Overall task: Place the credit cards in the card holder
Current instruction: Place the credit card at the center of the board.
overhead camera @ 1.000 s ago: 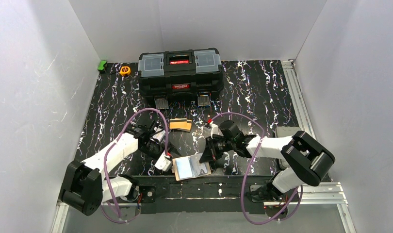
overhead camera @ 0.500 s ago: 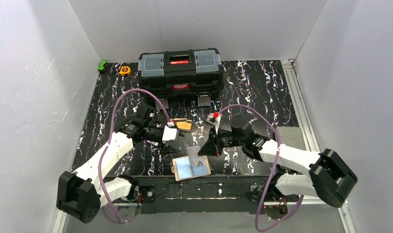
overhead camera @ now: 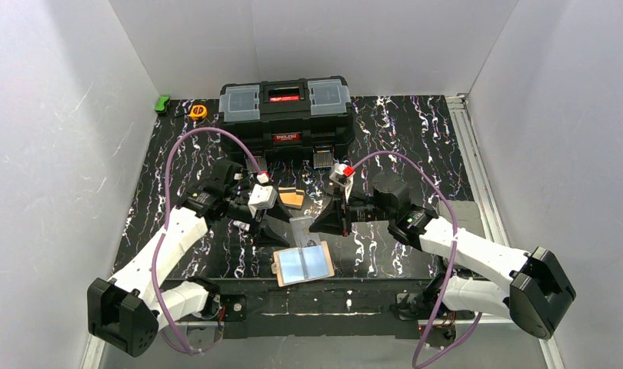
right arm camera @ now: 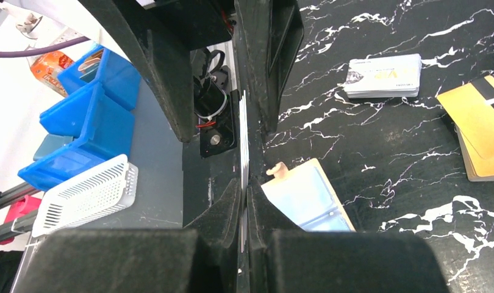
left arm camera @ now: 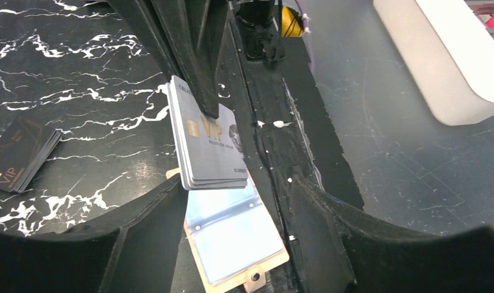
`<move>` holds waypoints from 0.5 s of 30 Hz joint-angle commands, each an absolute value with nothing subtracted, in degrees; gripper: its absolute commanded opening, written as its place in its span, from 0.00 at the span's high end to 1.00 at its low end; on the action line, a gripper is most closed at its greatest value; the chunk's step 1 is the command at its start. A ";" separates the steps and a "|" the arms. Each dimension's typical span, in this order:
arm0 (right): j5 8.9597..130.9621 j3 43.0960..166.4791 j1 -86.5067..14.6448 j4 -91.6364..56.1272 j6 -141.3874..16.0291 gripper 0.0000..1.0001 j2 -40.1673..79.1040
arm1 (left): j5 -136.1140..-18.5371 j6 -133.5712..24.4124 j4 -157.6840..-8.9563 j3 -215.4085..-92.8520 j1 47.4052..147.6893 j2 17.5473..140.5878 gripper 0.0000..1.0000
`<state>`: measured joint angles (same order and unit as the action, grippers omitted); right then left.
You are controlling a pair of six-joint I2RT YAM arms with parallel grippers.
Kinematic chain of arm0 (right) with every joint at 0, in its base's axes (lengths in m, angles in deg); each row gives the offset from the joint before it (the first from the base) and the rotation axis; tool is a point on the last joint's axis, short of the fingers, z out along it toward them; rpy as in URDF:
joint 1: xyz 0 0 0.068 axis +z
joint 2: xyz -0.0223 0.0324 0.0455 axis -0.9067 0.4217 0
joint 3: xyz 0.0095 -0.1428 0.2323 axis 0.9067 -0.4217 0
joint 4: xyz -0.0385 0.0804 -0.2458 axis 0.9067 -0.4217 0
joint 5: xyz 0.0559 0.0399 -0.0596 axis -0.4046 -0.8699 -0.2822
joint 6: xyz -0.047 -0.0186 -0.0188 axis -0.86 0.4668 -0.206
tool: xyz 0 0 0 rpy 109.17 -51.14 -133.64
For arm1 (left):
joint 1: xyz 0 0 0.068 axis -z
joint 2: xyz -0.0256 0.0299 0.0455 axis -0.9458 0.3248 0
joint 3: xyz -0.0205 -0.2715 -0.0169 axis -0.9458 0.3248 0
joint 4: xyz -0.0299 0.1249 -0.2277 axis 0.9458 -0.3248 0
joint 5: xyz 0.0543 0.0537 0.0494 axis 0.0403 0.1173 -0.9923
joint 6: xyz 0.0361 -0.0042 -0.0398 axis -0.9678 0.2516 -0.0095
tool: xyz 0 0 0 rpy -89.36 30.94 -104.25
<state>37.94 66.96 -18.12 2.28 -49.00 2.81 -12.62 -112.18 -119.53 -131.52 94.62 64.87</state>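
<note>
The card holder (overhead camera: 301, 264) lies open near the table's front edge, its clear bluish pockets up; it also shows in the left wrist view (left arm camera: 232, 235) and the right wrist view (right arm camera: 308, 201). My right gripper (overhead camera: 324, 221) (right arm camera: 245, 189) is shut on a small stack of silver-grey credit cards (overhead camera: 302, 229) (left arm camera: 207, 146), held on edge above the holder's far end. My left gripper (overhead camera: 271, 228) (left arm camera: 232, 244) hovers open just left of those cards, with nothing between its fingers. Tan-orange cards (overhead camera: 291, 198) (right arm camera: 479, 131) lie further back, one with a dark stripe. Another card stack (right arm camera: 383, 77) (left arm camera: 19, 152) rests on the table.
A big black toolbox (overhead camera: 285, 115) stands at the back centre, with a yellow tape measure (overhead camera: 198, 111) and a green object (overhead camera: 162, 103) to its left. A grey pad (overhead camera: 456, 209) lies at the right edge. White walls close in three sides.
Both arms rose and pulled back from the holder toward the table's middle. The right gripper stayed shut and carried the silver cards up off the holder. The left gripper left the holder's side.
</note>
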 commanded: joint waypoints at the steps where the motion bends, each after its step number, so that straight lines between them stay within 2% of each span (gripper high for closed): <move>1: 36.26 70.35 -18.21 2.16 -50.76 0.99 1.14 | -8.40 -113.82 -124.18 -133.03 94.51 64.27 0.41; 7: 35.41 70.92 -18.21 1.24 -51.08 0.99 0.99 | -8.65 -115.84 -124.63 -133.64 94.46 65.19 0.55; 12: 33.39 72.35 -18.21 -2.08 -52.53 0.99 1.89 | -9.76 -120.62 -128.28 -135.98 94.41 66.40 0.71; 15: 32.44 73.29 -18.21 -6.08 -54.63 0.99 2.06 | -9.79 -126.14 -134.28 -139.11 94.05 68.08 0.73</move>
<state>34.84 69.58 -18.12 -2.31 -51.45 2.46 -11.72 -118.32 -126.20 -134.34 94.62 66.86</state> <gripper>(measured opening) 0.095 0.279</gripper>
